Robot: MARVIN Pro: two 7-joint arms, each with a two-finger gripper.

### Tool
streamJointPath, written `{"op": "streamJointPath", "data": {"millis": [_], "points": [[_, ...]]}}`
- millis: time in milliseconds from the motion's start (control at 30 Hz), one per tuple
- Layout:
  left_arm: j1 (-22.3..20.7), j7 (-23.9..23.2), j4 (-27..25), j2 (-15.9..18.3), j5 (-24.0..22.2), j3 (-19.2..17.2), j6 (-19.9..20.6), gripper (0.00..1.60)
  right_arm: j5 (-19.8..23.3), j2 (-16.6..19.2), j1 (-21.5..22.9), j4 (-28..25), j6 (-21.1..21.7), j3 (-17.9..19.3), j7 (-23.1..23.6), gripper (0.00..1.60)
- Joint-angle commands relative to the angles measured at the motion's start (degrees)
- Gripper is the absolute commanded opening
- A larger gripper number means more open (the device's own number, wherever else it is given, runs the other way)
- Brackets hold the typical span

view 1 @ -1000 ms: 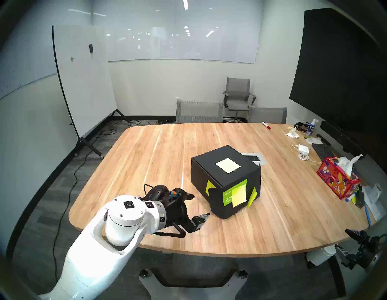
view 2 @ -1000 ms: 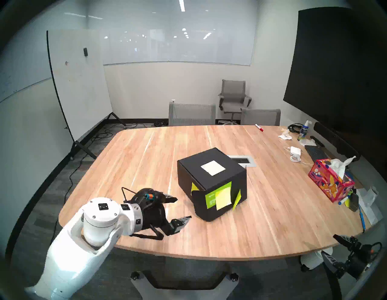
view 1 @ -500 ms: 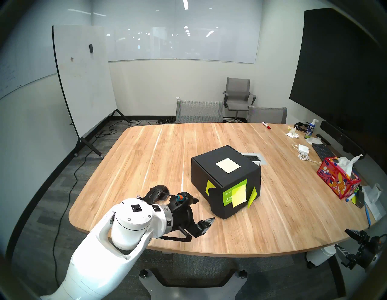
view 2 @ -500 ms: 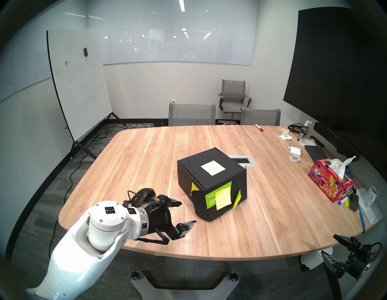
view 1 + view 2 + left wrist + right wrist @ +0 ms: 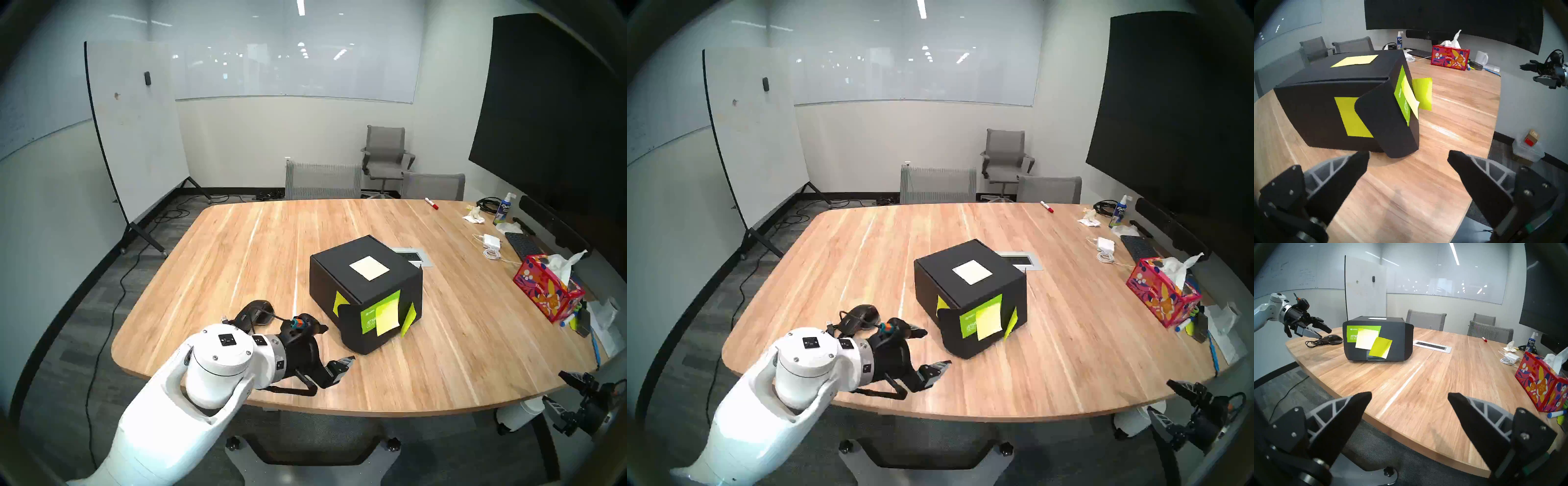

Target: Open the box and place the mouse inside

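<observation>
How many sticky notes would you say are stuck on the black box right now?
3 yellow-green: one on the left side, one over the green label, one at the front's right edge. A cream square sits on the lid. Far sides are hidden.

Bright ceiling light, dark fisheye rims, slight blur.

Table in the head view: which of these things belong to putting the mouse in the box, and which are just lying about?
For the job:
- box, lid shut
- mouse with its cable, beside the box
- left gripper, open near the box

Lying about:
- tissue box
- white charger
- keyboard
- spray bottle
- red marker
</observation>
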Motion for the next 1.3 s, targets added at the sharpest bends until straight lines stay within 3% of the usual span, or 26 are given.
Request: {"op": "streamJointPath", "data": {"millis": [0,467,1267], "points": [[-4.4,0.3,2.5,-3.1,0.2,1.7,0.2,1.60,0.3,0.0,-0.1,-0.3,0.0,0.5,0.1,1.60],[-9.9,2.2,8.6,-6.2,0.1,3.9,0.9,1.60,0.0,-0.2,0.2,-0.3,0.2,0.7,0.3,1.60],[-10.5,0.9,10.2,-5.2,-1.0,4.1,2.0,1.60,-0.3,-0.4,0.6,-0.3,0.4,0.9,0.5,1.60]]}}
